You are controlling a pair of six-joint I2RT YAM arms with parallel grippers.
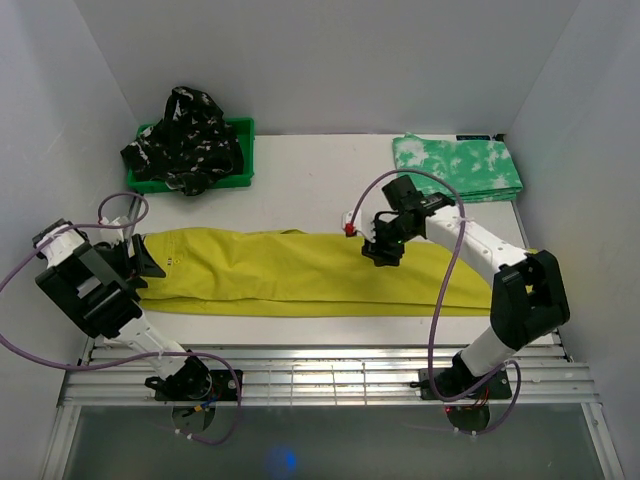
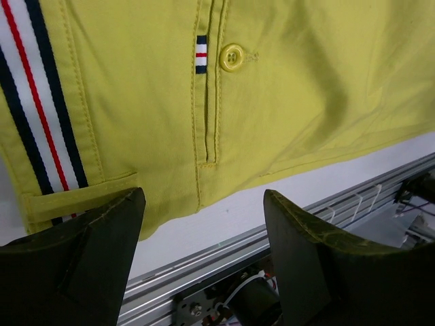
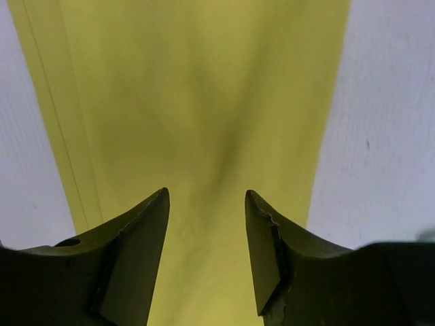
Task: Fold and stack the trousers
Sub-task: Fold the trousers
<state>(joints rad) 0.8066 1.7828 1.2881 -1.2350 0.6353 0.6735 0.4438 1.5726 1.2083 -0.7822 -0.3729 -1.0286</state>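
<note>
Left hand (image 1: 143,257) sits at the waist end of the mustard-yellow trousers (image 1: 290,272), fingers spread wide and gripping nothing. In its wrist view the waistband, a yellow button (image 2: 232,57) and a striped ribbon (image 2: 41,115) lie just beyond the fingertips. The right hand (image 1: 383,250) hangs over the legs about midway along, also released, with both fingers over yellow cloth. Whether its tips brush the fabric I cannot tell.

The mustard pair lies flat and full length across the counter (image 1: 320,185), parallel to the near edge, waist toward the left edge and hems toward the right. It looks like light woven cotton: limp, likely to sag between two grips and to drag rather than slide. The stitched waistband and the side seam are the firmest places to pinch. A grip in mid-leg would probably lift only the top layer.

The green-and-white pair (image 1: 460,167) is already folded at the far right corner. The black patterned pair (image 1: 185,140) is heaped in a green bin (image 1: 245,135) at the far left corner.

The counter is smooth and white, so cloth should pull across it easily. Pale walls close in on three sides and a slatted metal rail (image 1: 320,375) runs along the near edge, so there is little room for wide swings.
</note>
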